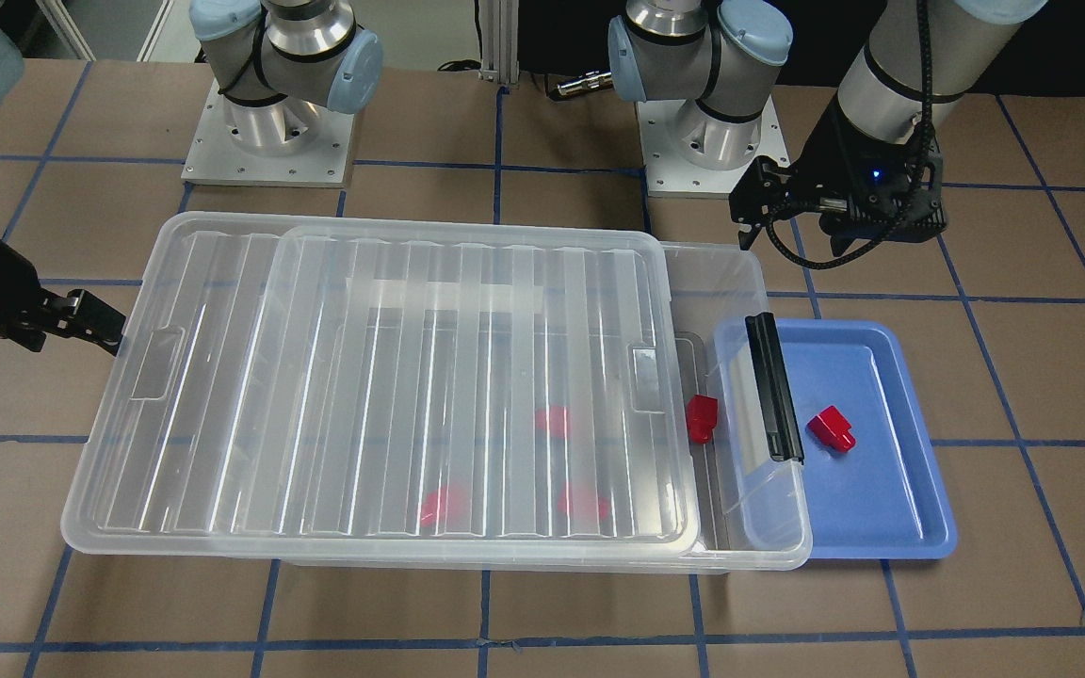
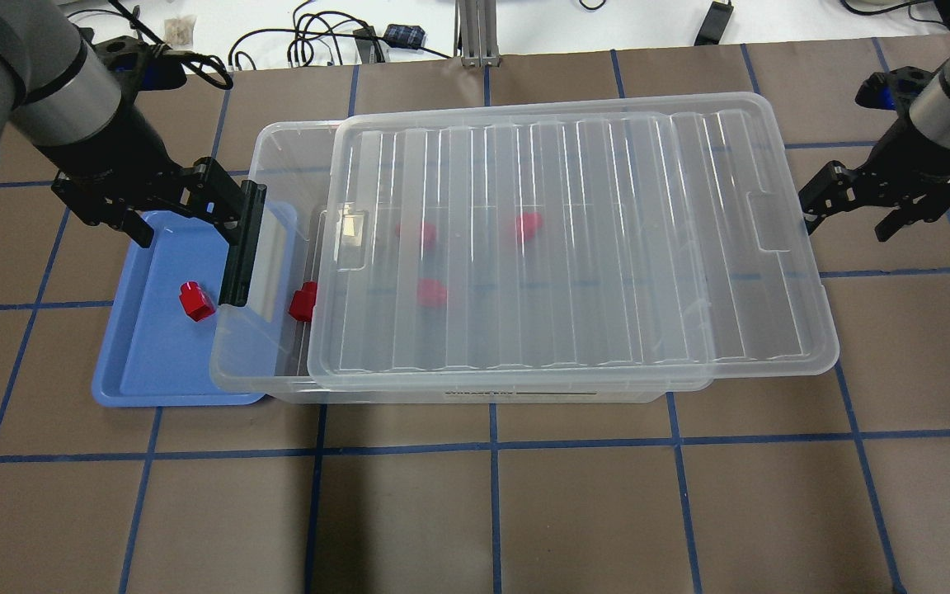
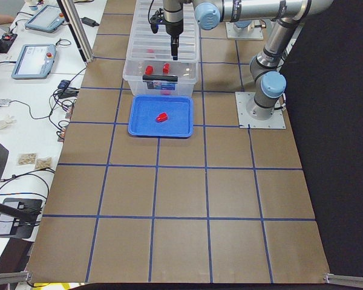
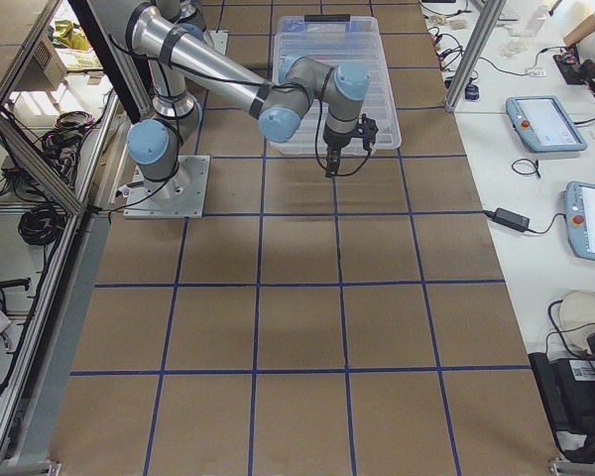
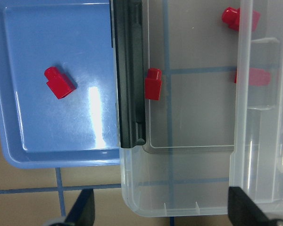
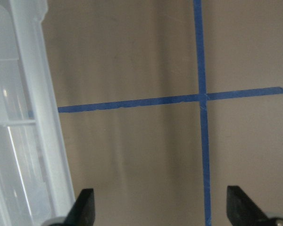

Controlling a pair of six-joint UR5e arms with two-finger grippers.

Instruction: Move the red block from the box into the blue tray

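Observation:
One red block [image 2: 195,300] lies in the blue tray [image 2: 137,363], also seen in the left wrist view [image 5: 59,82]. Another red block [image 2: 303,301] lies in the uncovered end of the clear box [image 2: 475,389], next to its black latch bar [image 2: 242,243]. Three more red blocks [image 2: 431,293] show blurred under the ribbed lid [image 2: 574,239], which is slid toward my right. My left gripper [image 2: 186,223] is open and empty above the tray's far end and the box's end. My right gripper [image 2: 848,219] is open and empty beside the lid's right end.
The box's end overlaps the blue tray's [image 1: 882,508] inner edge. The two arm bases [image 1: 269,141] stand behind the box. The brown table with blue grid lines [image 2: 491,495] stretches in front of the box.

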